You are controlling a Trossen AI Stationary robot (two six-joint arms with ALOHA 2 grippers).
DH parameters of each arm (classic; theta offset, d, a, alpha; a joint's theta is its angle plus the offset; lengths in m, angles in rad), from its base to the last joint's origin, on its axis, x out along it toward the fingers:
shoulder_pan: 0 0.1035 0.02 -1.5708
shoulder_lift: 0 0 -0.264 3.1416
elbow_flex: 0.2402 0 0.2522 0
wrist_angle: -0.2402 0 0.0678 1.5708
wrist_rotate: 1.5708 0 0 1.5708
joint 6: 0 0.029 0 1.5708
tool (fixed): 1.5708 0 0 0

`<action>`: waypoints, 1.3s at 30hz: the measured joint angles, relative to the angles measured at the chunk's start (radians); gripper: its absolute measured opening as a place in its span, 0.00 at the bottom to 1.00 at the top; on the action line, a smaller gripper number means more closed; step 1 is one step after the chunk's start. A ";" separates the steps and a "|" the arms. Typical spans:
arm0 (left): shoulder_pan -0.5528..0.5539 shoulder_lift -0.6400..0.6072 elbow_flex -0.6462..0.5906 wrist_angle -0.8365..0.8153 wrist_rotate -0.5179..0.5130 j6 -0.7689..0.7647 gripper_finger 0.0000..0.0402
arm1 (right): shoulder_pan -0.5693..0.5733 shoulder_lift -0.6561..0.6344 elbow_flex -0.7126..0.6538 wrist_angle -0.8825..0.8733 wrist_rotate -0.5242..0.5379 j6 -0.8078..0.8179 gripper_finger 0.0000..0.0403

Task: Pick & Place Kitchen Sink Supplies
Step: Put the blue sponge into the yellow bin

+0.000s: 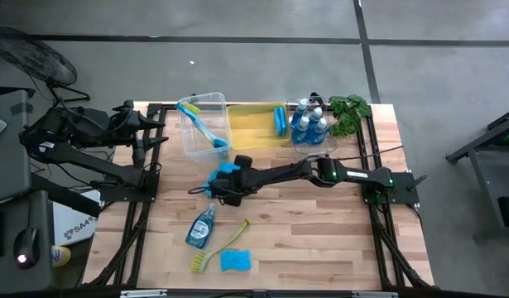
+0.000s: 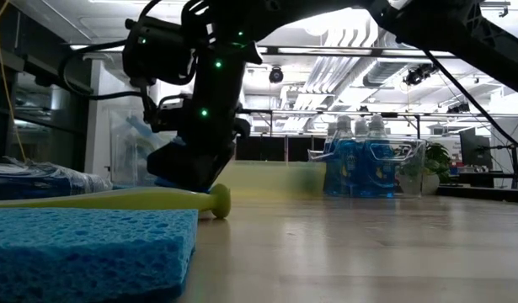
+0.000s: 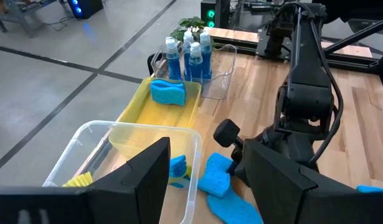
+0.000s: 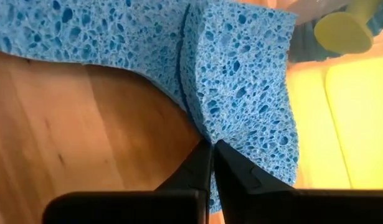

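Observation:
My right gripper (image 1: 221, 186) reaches to the table's middle, low over two overlapping blue sponges (image 3: 217, 179), and is shut at their seam (image 4: 197, 118). My left gripper (image 3: 207, 149) waits open at the table's left edge, touching nothing. A blue soap bottle (image 1: 202, 226), a yellow-green brush (image 1: 221, 248) and another blue sponge (image 1: 235, 261) lie flat near the front. At the far side, a clear bin (image 1: 188, 136) holds a blue brush (image 1: 203, 124), a yellow bin (image 1: 252, 136) holds a sponge (image 1: 280, 121), and a small clear bin holds several bottles (image 1: 310, 124). My right gripper has its shut fingertips (image 4: 203, 158) against the blue sponge's edge (image 4: 207, 134), right where the second sponge meets it. The fingers slant down from the table's right side. Whether sponge is pinched between the tips I cannot tell. Both sponges sit low on the table.
A green plant (image 1: 350, 110) stands at the far right corner beside the bottle bin. The three bins line the far edge. Bare wood (image 1: 320, 240) spreads over the table's right and near-right part.

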 joint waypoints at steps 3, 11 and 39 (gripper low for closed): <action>0.000 0.000 0.000 0.000 0.000 -0.001 0.50 | 0.008 -0.012 -0.001 -0.010 -0.013 0.011 0.01; 0.000 0.000 0.000 0.000 0.000 -0.003 0.50 | 0.014 -0.101 -0.002 -0.053 -0.007 0.035 0.00; 0.000 0.000 0.000 0.001 0.000 -0.004 0.50 | -0.129 -0.380 0.000 -0.418 -0.181 0.392 0.00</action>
